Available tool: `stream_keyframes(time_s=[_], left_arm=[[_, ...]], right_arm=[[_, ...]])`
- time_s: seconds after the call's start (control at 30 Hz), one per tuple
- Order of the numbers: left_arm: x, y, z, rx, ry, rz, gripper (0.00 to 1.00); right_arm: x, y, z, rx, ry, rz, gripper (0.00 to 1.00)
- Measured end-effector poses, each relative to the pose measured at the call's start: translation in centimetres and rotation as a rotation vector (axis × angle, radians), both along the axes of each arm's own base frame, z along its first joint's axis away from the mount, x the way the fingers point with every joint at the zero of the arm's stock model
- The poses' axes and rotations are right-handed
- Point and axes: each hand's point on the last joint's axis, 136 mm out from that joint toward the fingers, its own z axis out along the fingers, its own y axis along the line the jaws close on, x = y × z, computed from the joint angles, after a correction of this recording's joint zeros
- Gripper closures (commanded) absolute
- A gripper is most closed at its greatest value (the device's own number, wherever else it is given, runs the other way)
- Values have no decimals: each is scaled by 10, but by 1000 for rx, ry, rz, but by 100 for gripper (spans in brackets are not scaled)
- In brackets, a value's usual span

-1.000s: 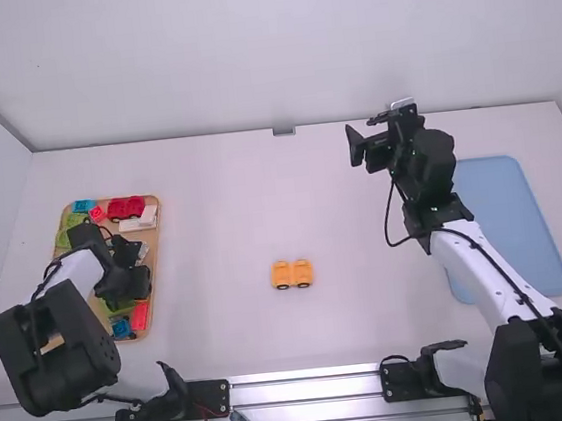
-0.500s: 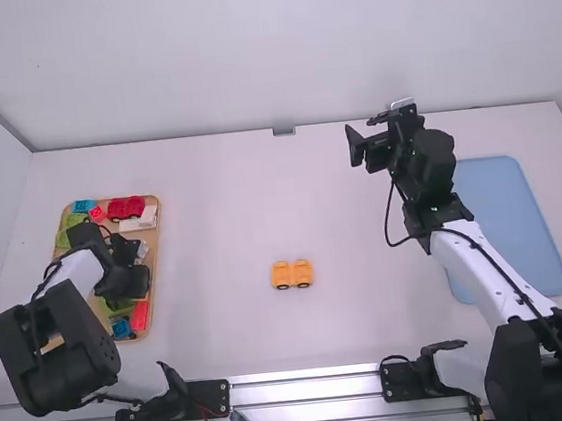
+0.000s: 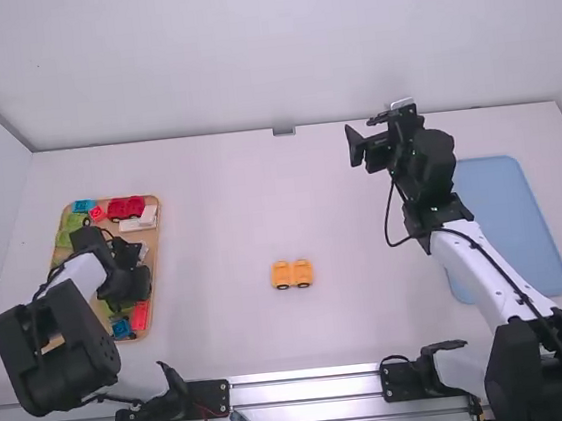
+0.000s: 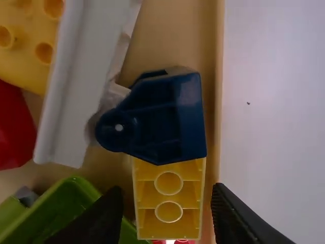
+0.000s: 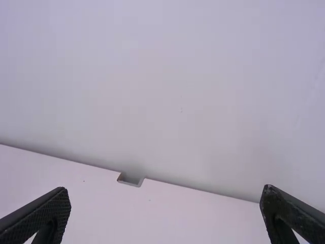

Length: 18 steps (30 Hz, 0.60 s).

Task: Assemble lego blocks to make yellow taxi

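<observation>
Left gripper point(image 3: 130, 278), tray point(image 3: 155, 252) partly hidden beneath

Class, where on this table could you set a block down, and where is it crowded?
Bare table lies between the wooden tray and orange pieces, between those and the right arm, and behind them towards the wall. The wooden tray is crowded beneath the left gripper.
</observation>
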Motion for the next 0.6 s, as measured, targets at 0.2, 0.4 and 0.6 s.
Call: stream_keyframes(time_s=[0.2,0.4,0.6], left_arm=[[-1,-1,0,-6,4,20,55],[1,1,-1,0,-7,44,57],[-4,1,-7,12,-1,47,59]], right_arm=[[-1,4,4,7,-14,24,1],[-2,6,5,10,-19,38,1],[-2,7,5,8,-21,39,1]])
